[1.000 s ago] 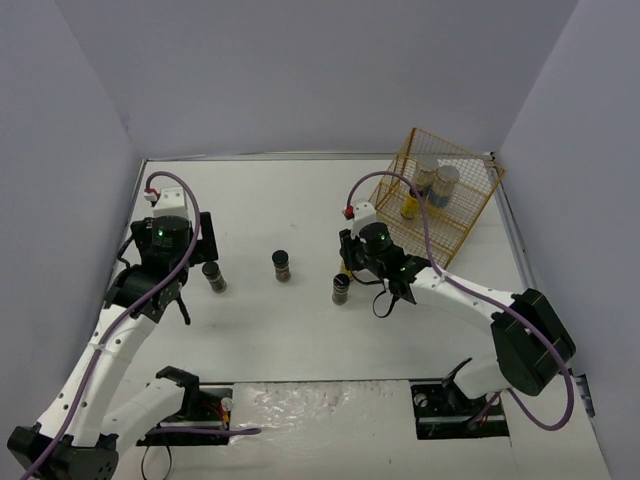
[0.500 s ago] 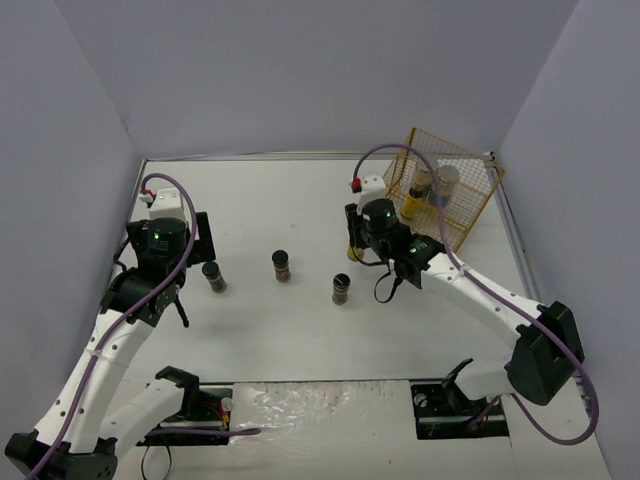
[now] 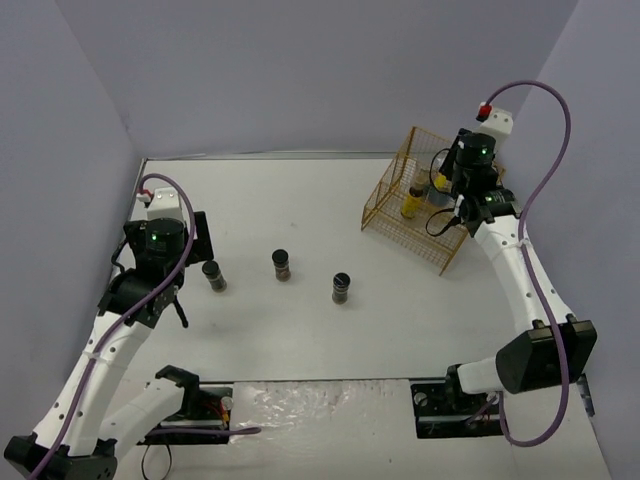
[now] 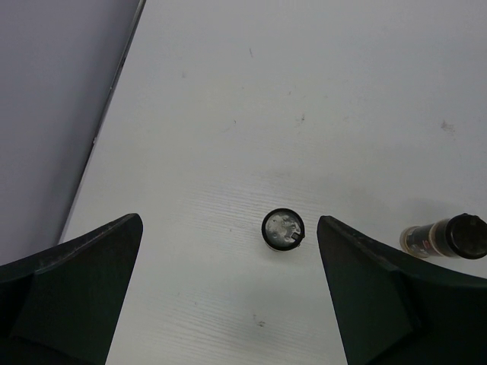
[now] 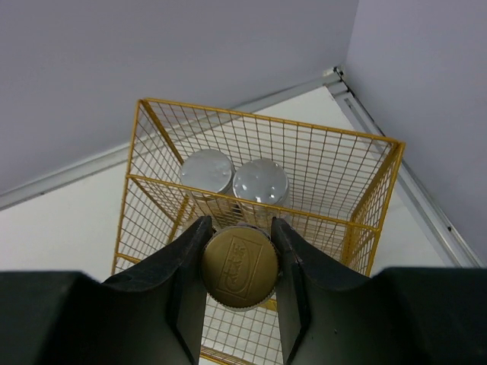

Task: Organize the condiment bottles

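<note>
Right gripper (image 5: 240, 225) sits high over the gold wire rack (image 3: 392, 212) at the far right corner of the white table (image 3: 300, 200), fingers clenched on the cap of a brown-capped bottle (image 5: 239, 266). In the right wrist view the cap is pinched between both fingers and the bottle hangs above the rack's near part; whether its base is already inside the wire, I cannot tell. Two silver-lidded jars (image 5: 207, 170) stand side by side, touching or nearly so, at the back of the rack. A yellow-labelled bottle (image 3: 410, 203) stands inside the rack toward its left side. Out on the open table, well apart from the rack, three dark jars stand upright in a loose row: the left black-capped jar (image 3: 213, 276), the middle black-capped jar (image 3: 283, 265) and the right black-capped jar (image 3: 341, 288). Left gripper (image 4: 228, 220) hovers over the left black-capped jar with its fingers spread wide, grasping nothing. In the left wrist view that jar's lid lies between the two fingers, nearer the right-hand one and touching neither, with the middle jar off to the right.
</note>
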